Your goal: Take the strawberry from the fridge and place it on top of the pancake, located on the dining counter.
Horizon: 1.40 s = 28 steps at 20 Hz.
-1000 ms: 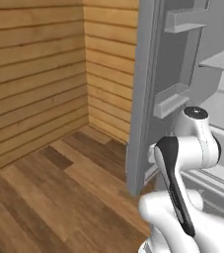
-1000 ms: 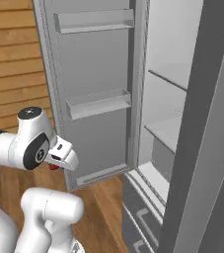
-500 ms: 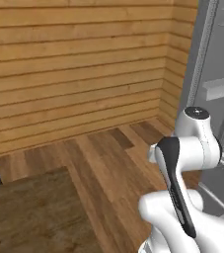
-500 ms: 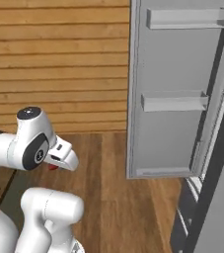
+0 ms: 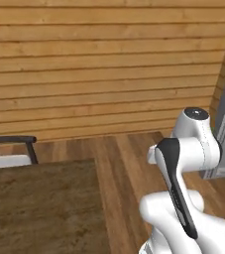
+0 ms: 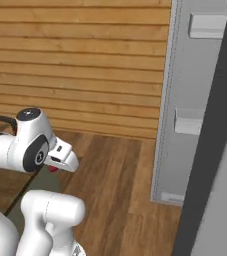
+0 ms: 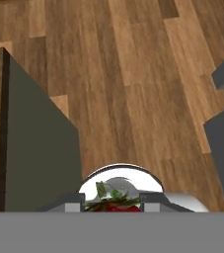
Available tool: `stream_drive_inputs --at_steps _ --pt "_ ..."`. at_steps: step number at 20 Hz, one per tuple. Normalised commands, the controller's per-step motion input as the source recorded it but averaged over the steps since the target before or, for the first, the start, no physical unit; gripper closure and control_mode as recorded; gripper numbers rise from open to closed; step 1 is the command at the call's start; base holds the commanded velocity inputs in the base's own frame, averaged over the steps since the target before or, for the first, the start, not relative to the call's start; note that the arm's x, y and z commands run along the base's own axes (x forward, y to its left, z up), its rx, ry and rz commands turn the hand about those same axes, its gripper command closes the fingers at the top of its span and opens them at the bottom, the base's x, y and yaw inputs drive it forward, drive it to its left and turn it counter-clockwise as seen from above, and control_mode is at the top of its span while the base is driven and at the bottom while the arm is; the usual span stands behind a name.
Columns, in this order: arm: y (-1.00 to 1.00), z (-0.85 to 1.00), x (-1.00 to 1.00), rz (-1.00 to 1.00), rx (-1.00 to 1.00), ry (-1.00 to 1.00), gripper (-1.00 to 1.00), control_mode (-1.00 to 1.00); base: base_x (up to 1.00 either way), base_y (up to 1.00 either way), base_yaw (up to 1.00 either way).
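wood floor under the strawberry (image 7: 114,205) pinched in fingers (image 7: 72,202); fridge (image 6: 195,100) rightward.

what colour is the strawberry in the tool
Dark red with green leaves, clearest in the hand view: strawberry.

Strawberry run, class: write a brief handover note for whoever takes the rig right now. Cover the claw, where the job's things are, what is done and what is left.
Claw: shut on the strawberry, held over wooden floor.
Fridge: open door to the arm's right.
Dining counter: dark-brown top at lower left of the left base view, a stool behind it.
Done: berry picked.
Left: find the pancake, set the berry on top.
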Motion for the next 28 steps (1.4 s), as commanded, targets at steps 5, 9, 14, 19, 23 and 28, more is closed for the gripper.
stream_drive_inputs --at_steps 5,9,14,19,23,28 --pt "0.0 0.0 0.0 0.0 0.0 0.0 1.0 1.0 0.94 0.0 -0.16" --pt "0.0 0.0 0.0 0.0 0.0 0.0 1.0 1.0 1.0 0.06 -0.33" --pt "0.0 0.0 0.0 0.0 0.0 0.0 1.0 1.0 1.0 0.41 -0.23" --pt "0.0 0.0 0.0 0.0 0.0 0.0 1.0 1.0 1.0 0.33 -0.06" --pt "0.0 0.0 0.0 0.0 0.0 0.0 1.0 1.0 0.56 0.33 0.15" --pt "0.0 0.0 0.0 0.0 0.0 0.0 1.0 1.0 0.45 0.45 0.32"
